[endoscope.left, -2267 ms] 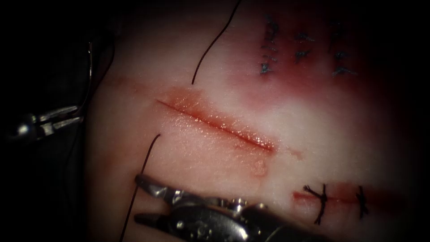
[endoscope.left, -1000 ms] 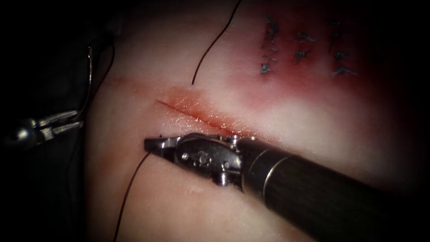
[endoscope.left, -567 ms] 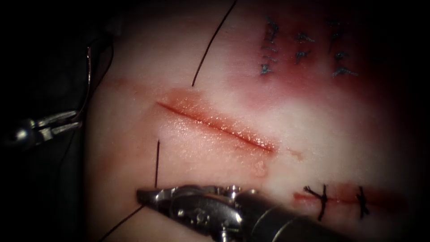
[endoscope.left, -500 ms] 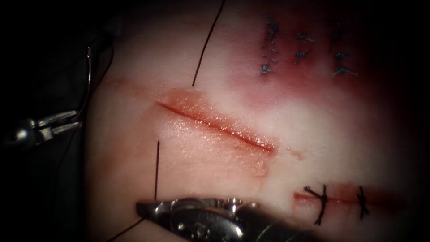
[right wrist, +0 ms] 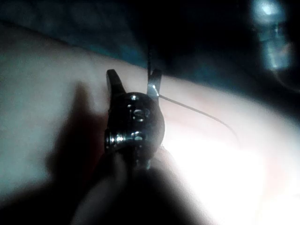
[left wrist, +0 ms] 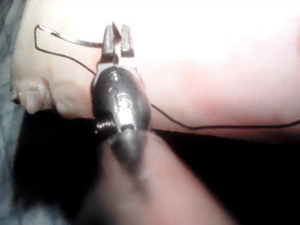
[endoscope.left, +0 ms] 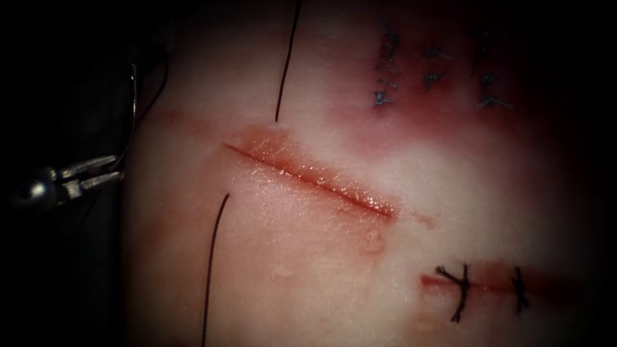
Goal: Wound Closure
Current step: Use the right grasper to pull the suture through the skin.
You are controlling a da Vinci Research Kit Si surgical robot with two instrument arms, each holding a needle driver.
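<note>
Dim endoscope edges, wrist glare, blurred shafts

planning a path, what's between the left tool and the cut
Bare tissue, in the endoscope view. Left tool holds the needle near one end, outside the tissue; right tool open, empty.

The left arm's tool (endoscope.left: 96, 172) sits off at nine o'clock in the endoscope view, its shaft lying level and its tip aimed toward three o'clock, with the jaws pinched together on the needle (endoscope.left: 132, 122) near its pointed end. The right arm's tool (right wrist: 134, 79) has its jaws spread wide apart, gripping nothing.
</note>
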